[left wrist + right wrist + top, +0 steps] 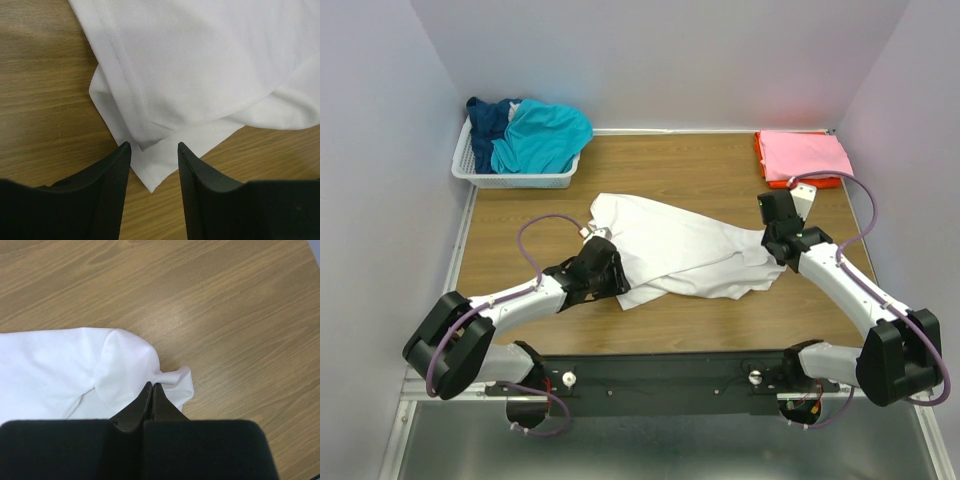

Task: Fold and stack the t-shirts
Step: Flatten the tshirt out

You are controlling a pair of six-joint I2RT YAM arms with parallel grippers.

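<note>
White t-shirt [680,250] corner sits btwn L gripper [154,146] open jaws; R gripper [152,385] pinched shut on its other edge.

This is a robot lab test cell rather than a home. The left arm [515,298] and the right arm [845,285], both white and black, are bolted to a black rail [660,375] at the near edge of a wooden table [670,160], with purple cables [520,243] looped along them. Plain pale walls [670,60] box the table in on three sides. The only household things are a white basket [515,180] holding a teal shirt [545,135] and a dark blue garment, a white shirt [680,245], and a folded pink shirt [805,155] on an orange cloth.
</note>
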